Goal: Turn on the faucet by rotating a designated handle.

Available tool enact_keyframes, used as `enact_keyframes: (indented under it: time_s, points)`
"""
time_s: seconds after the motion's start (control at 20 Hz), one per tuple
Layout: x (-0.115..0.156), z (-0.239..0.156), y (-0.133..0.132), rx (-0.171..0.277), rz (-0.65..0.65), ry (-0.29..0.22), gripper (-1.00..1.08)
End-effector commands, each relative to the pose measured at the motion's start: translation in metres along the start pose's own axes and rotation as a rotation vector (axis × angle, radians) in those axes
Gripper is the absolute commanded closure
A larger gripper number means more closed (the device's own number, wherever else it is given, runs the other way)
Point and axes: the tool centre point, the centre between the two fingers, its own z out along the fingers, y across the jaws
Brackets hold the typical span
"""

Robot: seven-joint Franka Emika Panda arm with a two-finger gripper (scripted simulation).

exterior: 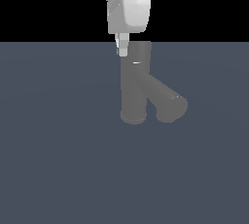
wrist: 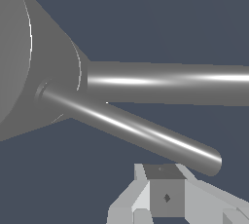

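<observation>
Faucet (exterior: 133,89) stands upright on the grey floor (exterior: 58,169), thick spout (exterior: 165,100) angling down toward the exterior view's right. Gripper (exterior: 122,47) hangs at the faucet's top, on its left edge in the exterior view. Wrist view: handle (wrist: 131,128) is a slim rod sticking out of the faucet's top, its free end just beside one fingertip (wrist: 165,191), apparently not touching. Can't tell jaw opening; nothing visibly gripped.

obstacles: faucet (exterior: 133,91) upright on worktop (exterior: 58,169), thick spout (exterior: 168,102) angling toward exterior view's right | handle (wrist: 131,128) rod just beside gripper (wrist: 163,196) fingertip | free: bare worktop on the exterior view's left and in front
</observation>
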Motion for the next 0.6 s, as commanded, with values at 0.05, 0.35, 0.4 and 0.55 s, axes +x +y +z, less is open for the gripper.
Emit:
enact_keyframes:
  time_s: [0.05, 0.35, 0.4, 0.55]
  points:
    - [0.023, 0.0, 0.015, -0.004, 0.03, 0.0, 1.08]
    - [0.036, 0.0, 0.008, -0.002, 0.01, 0.001, 1.08]
    - [0.041, 0.0, 0.008, -0.002, 0.012, 0.001, 1.08]
    - [0.057, 0.0, 0.009, -0.003, 0.015, 0.001, 1.08]
